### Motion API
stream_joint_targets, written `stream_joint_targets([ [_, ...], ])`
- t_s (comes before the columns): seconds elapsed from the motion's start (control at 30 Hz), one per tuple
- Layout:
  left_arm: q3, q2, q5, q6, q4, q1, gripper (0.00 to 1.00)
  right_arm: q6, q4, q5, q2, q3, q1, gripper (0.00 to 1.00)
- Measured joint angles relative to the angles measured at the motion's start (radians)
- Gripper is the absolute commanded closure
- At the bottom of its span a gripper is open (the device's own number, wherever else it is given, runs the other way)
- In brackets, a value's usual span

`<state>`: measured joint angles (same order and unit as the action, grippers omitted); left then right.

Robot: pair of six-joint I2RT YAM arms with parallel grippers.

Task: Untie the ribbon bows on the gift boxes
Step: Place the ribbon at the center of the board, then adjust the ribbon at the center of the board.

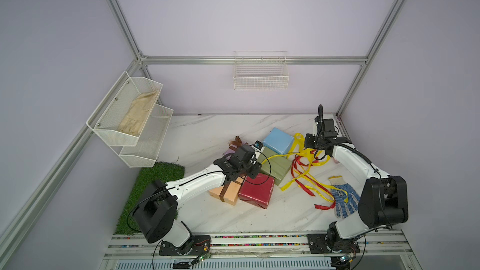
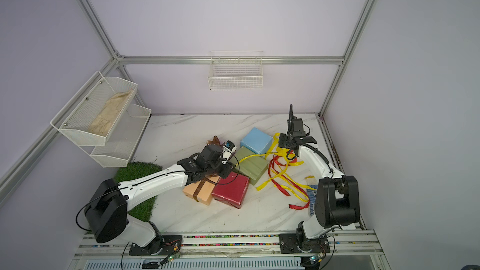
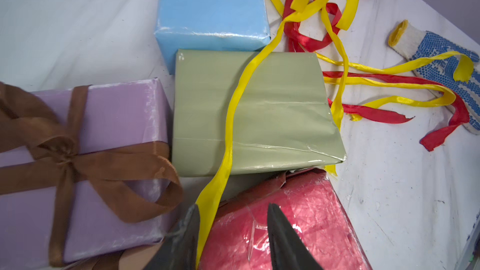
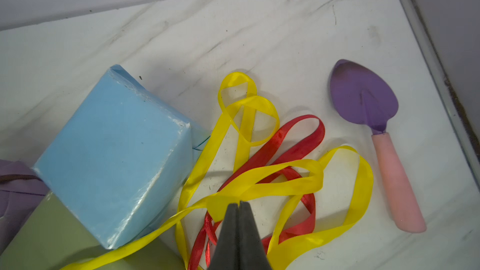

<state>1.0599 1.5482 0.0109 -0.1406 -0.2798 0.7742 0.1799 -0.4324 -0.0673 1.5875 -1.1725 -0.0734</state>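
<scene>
Boxes (image 1: 276, 168) mid-table, marble (image 1: 207, 131) open rearward, right claw (image 4: 239, 203) pinching yellow ribbon (image 4: 272, 187)

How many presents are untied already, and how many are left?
Three look done: the light blue box, olive green box and dark red box have no bow; loose ribbons lie beside them. In hand: the right gripper pinches a yellow ribbon; the left gripper is open. Left: the brown bow on the lilac box, and the brown band round the peach box.
</scene>
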Motion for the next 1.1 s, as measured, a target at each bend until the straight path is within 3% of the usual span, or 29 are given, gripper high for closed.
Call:
stream_joint_targets([
  [0.07,0.027,0.042,0.021,0.012,-0.008,0.0,0.57,0.012,-0.003,-0.008,0.055,-0.025,0.008,0.97],
  [0.17,0.039,0.071,0.037,0.022,-0.02,0.0,0.57,0.028,-0.007,-0.032,0.106,-0.06,0.017,0.55],
  [0.3,0.039,0.077,0.042,0.027,-0.032,0.0,0.57,0.04,-0.011,-0.052,0.116,-0.086,0.02,0.35],
  [0.57,0.078,0.092,0.054,0.034,-0.048,0.0,0.57,0.054,-0.013,-0.001,0.043,-0.067,0.021,0.3],
  [0.83,0.138,0.166,0.091,0.058,-0.064,-0.001,0.58,0.123,0.011,0.162,-0.182,0.115,0.007,0.33],
  [1.1,0.182,0.216,0.073,0.057,-0.084,-0.001,0.56,0.134,0.012,0.218,-0.239,0.195,-0.02,0.36],
])
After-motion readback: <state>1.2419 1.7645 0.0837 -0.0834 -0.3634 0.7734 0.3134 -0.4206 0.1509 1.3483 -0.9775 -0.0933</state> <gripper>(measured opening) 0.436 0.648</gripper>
